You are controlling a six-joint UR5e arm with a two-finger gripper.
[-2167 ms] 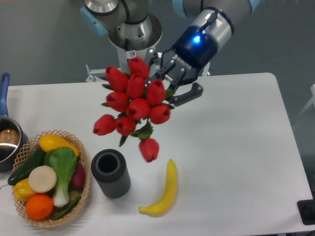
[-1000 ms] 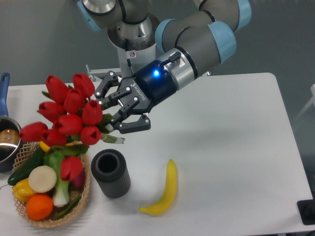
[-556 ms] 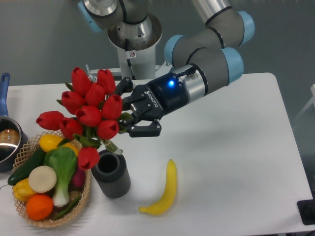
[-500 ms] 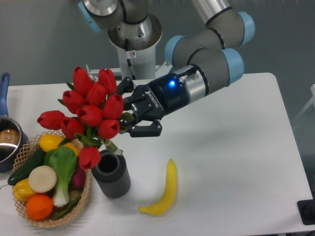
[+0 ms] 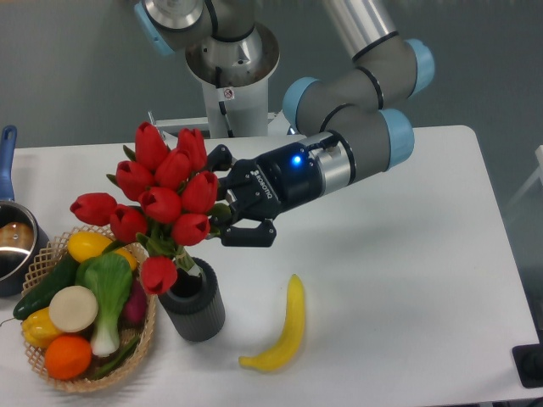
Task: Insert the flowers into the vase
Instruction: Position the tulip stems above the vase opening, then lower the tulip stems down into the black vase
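Your gripper is clamped on the flowers, left of centre; stem tips sit at the vase mouth. Nearly done: lower them in, then release.

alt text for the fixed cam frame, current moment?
A robot arm's black two-finger gripper holds a bunch of red artificial tulips, stems entering a dark grey ribbed cylindrical vase on a white table. A wicker basket of vegetables sits left; a yellow banana lies right.
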